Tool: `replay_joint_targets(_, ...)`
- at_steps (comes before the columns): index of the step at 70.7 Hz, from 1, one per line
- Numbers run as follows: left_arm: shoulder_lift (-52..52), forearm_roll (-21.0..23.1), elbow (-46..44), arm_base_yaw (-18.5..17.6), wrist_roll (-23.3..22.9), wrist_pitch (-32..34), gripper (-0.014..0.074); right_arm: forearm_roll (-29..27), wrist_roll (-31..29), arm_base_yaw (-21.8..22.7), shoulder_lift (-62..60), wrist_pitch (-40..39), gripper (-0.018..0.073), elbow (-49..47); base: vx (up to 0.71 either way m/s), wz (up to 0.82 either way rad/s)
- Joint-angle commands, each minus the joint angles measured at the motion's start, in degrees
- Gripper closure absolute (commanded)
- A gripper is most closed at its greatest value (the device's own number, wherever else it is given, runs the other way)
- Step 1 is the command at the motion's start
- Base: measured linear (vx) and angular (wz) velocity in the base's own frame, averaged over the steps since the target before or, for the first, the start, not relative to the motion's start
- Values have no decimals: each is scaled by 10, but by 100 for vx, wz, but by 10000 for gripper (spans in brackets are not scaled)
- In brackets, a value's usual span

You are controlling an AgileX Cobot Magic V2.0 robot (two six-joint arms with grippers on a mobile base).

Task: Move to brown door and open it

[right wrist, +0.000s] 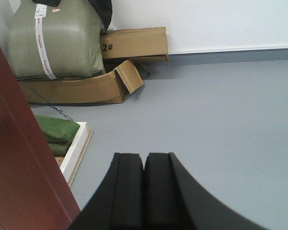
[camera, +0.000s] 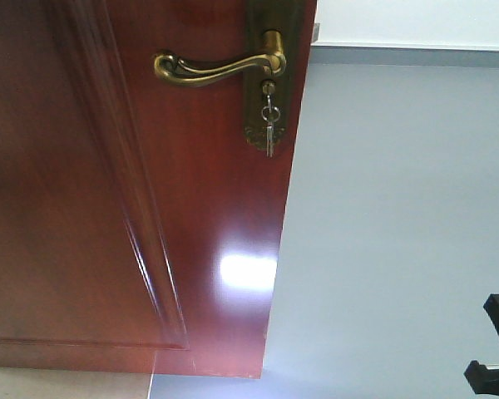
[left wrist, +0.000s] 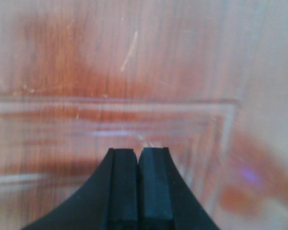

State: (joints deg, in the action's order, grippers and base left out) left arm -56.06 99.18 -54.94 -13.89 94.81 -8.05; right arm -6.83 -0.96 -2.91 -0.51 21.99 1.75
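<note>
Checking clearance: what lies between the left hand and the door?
Nothing shows between them: in the left wrist view the shut left hand faces bare door panel.

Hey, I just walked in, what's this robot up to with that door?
A two-armed mobile robot is working on a brown door. The door stands ajar, with grey floor visible past its edge. The left gripper is shut, right up near the door's panel. The right gripper is also shut and empty, pointing past the door edge. Nothing grips the brass handle, where keys hang.
</note>
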Motion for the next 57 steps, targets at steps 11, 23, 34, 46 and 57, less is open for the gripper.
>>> replay_joint_targets(11, 7, 12, -18, -1, 0, -10, 580, 1, -5, 1, -9, -46, 559, 1, 0, 0)
replay_joint_targets(23, 7, 12, -18, -1, 4, -2, 580, 1, -5, 1, -9, -46, 559, 1, 0, 0)
replay_joint_targets(34, 7, -32, -18, -1, 14, 22, 580, 1, -5, 1, -9, -46, 559, 1, 0, 0)
replay_joint_targets(46, 7, -191, -21, -1, -139, 21, 580, 1, -5, 1, -9, -46, 559, 1, 0, 0)
replay_joint_targets(57, 5, -486, -32, -1, -448, 62, 580, 1, -5, 1, -9, -46, 559, 1, 0, 0)
